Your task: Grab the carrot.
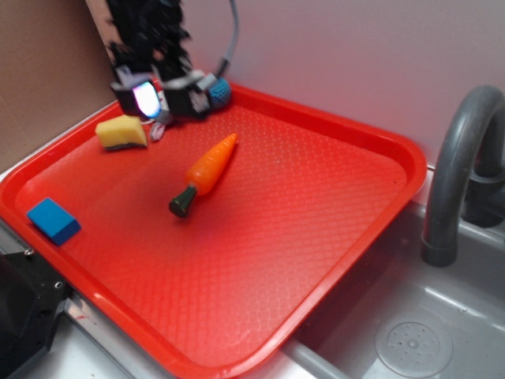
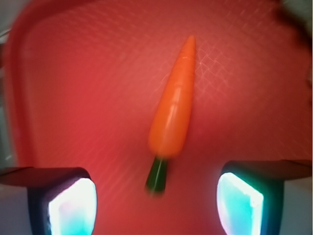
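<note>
The carrot (image 1: 209,171) is a small glossy orange toy with a dark green stem cap. It lies flat near the middle of the red tray (image 1: 331,205), tip toward the back wall, stem toward the front left. My gripper (image 1: 167,101) hovers above the tray's back left corner, well apart from the carrot, and is open with nothing between its fingers. In the wrist view the carrot (image 2: 173,115) lies lengthwise in the middle, its stem pointing into the wide gap of the gripper (image 2: 155,205). The glowing pads (image 2: 73,205) show at the bottom corners.
A yellow wedge-shaped sponge (image 1: 121,133) lies at the tray's back left, just beside the gripper. A blue block (image 1: 53,220) sits near the tray's left edge. A grey faucet (image 1: 461,166) and sink basin (image 1: 414,345) stand to the right of the tray.
</note>
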Motion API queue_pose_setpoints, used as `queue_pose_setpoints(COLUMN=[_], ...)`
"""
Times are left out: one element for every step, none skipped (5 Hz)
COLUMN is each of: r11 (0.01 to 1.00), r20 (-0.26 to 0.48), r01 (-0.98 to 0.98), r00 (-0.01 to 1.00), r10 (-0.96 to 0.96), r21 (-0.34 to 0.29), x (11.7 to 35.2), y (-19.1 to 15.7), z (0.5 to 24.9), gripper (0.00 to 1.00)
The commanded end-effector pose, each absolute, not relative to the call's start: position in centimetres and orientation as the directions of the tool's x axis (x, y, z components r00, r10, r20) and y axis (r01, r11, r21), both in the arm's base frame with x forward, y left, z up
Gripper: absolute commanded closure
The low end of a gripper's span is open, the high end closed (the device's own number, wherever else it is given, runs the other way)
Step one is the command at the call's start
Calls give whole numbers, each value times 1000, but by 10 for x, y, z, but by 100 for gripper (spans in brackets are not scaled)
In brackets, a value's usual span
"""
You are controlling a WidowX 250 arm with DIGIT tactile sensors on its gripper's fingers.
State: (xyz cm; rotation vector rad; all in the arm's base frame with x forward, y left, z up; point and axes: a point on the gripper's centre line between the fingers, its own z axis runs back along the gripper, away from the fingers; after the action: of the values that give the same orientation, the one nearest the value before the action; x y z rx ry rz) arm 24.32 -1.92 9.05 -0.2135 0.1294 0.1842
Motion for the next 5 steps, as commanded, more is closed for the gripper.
queue_pose_setpoints(r11=[992,996,998,997,996], r20=[-218,-236,-239,-241,-209], r01=[-75,-79,-69,-77,-89], r00=[975,970,968,968,974], r10=[52,66,69,72,82], r21=[-97,-45,8,-8,-22], x=[229,218,214,205,204], y=[-51,-54,-56,-57,-55], z=[28,15,11,13,38], gripper=[0,3,100,100,100])
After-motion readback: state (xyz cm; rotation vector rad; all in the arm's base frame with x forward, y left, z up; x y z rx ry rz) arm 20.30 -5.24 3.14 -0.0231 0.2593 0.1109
